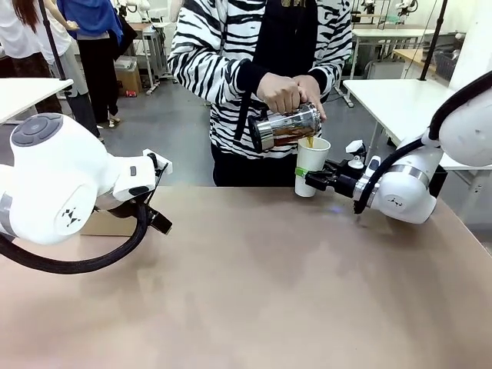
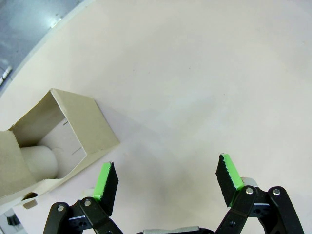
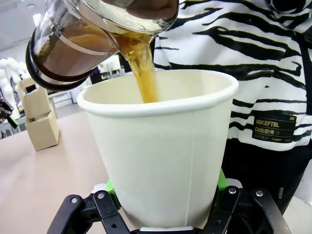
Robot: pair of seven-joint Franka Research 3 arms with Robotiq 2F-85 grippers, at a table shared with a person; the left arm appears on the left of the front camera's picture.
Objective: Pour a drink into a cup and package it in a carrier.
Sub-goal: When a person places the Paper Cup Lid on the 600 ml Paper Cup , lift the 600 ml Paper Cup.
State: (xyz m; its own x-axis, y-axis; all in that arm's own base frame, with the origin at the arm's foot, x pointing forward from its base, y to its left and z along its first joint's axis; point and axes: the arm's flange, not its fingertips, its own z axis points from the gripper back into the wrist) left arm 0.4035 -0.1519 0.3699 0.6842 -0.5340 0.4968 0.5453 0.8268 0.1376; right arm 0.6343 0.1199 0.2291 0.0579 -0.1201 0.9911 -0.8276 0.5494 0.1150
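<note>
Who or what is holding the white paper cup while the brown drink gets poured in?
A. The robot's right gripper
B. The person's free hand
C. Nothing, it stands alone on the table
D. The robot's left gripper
A: the right gripper has its green pads clamped on both sides of the paper cup, while the person's hands are busy tilting the glass pitcher.
</note>
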